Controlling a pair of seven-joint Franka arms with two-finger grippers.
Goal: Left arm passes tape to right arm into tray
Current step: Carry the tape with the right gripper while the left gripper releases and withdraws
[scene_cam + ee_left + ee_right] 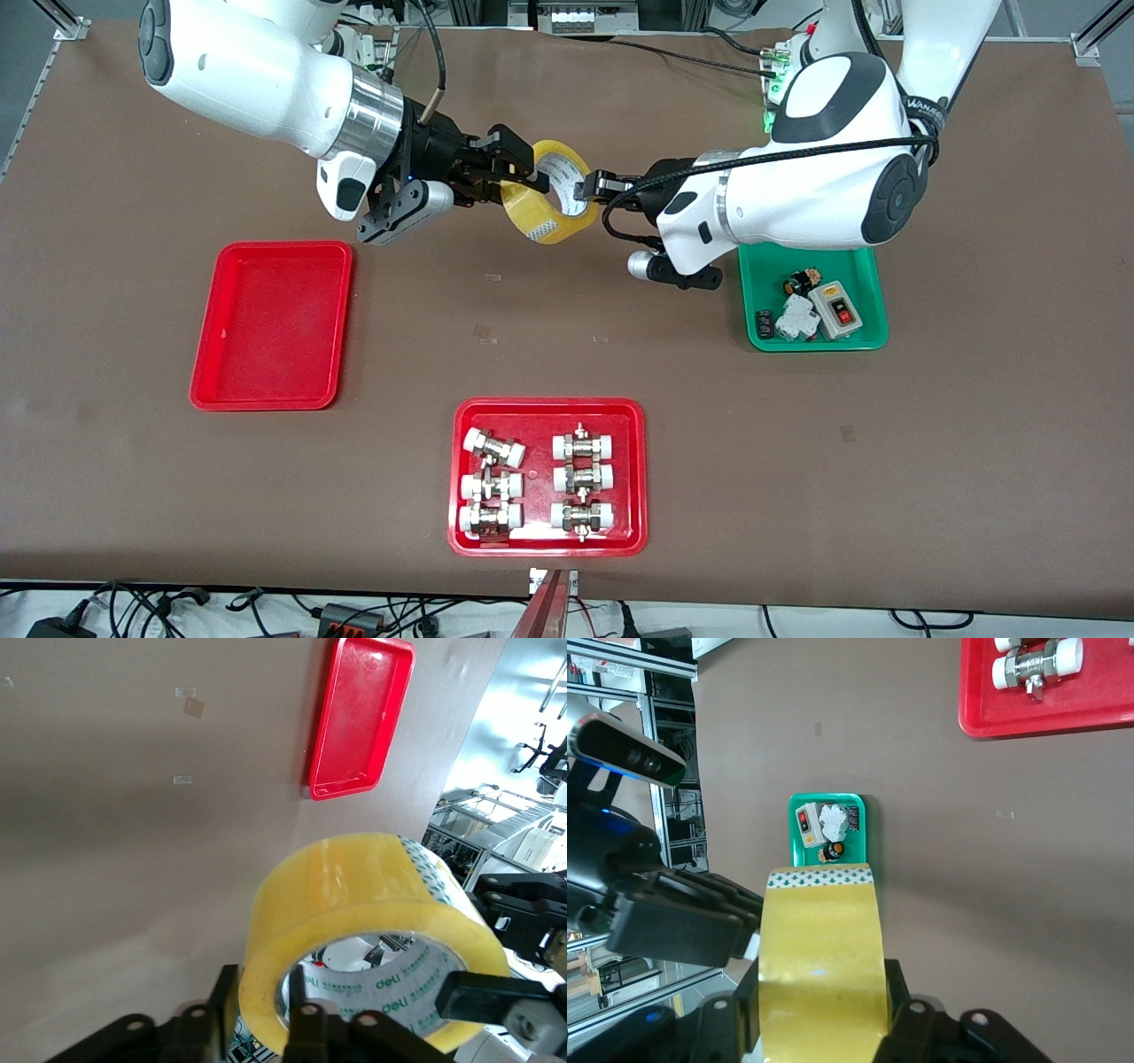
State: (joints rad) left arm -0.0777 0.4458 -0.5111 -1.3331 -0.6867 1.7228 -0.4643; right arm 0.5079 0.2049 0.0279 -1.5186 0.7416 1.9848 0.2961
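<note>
- While the roll of yellow packing tape (551, 190) hangs in mid-air over the bare brown table (974, 425), both arms have hold of it: the handover itself looks to be the step in hand.
- Reaching in from its own end, the left gripper (592, 188) pinches the roll's wall, one finger inside the hole; the right gripper (518, 173) has its fingers closed on the wall on the roll's other edge.
- Next, by this reading, the left fingers must let go and draw clear before the right arm carries the roll to the plain red tray (213, 372), which lies empty toward the right arm's end, nearer the front camera.
- Standing on edge, the roll has its hole tilted toward the front camera and upward; the green-printed core shows through it.
- Two other trays play no part: a green tray (873, 341) of switches and a red tray (461, 540) of white-capped fittings.
</note>
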